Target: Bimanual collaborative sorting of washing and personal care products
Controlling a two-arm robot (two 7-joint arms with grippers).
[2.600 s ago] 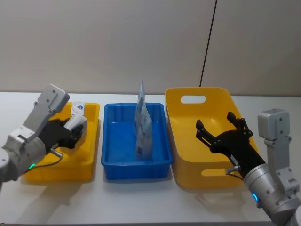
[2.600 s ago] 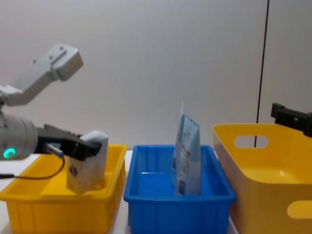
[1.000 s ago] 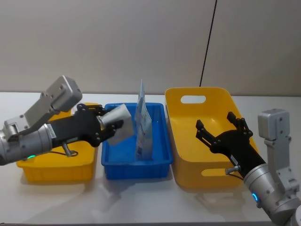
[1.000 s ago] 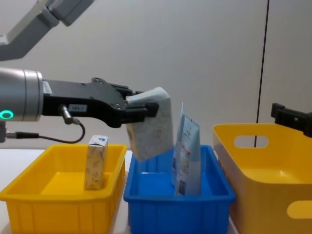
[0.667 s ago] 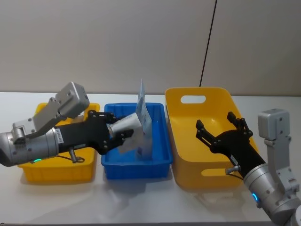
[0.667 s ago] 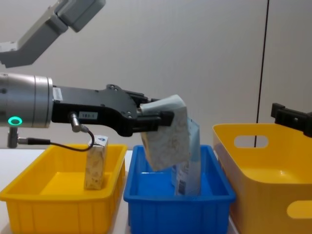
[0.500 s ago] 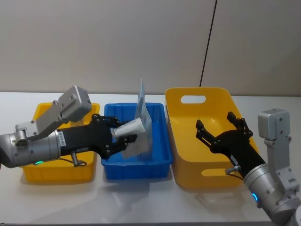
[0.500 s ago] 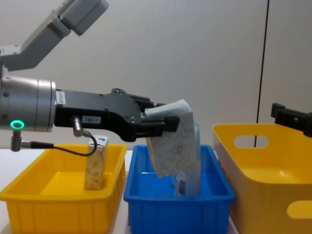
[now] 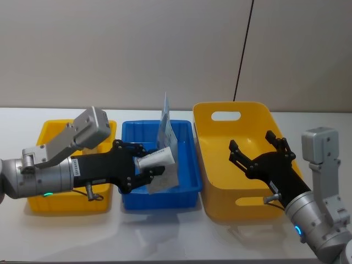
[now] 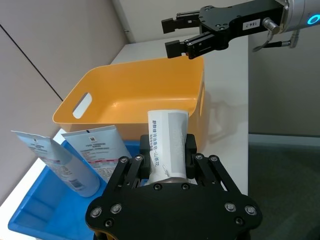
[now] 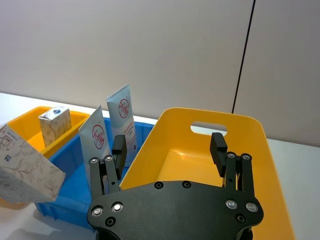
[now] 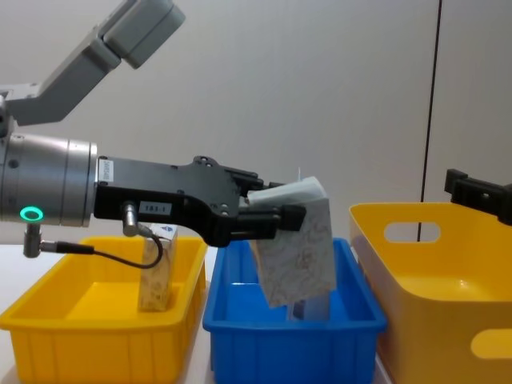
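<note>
Head view: our left gripper (image 9: 151, 164), clamped on the pack (image 9: 162, 176), has carried it from the left yellow bin (image 9: 55, 204) to low over the blue bin (image 9: 159, 201), beside the pouch (image 9: 165, 118); release looks next. Our right gripper (image 9: 253, 146) waits wide open over the big yellow bin (image 9: 231, 206). Left wrist view: the pack bears blue Chinese print, unreadable to us.

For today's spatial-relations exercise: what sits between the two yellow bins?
In the head view, the blue bin, with the left gripper holding a boxy pack over it.
</note>
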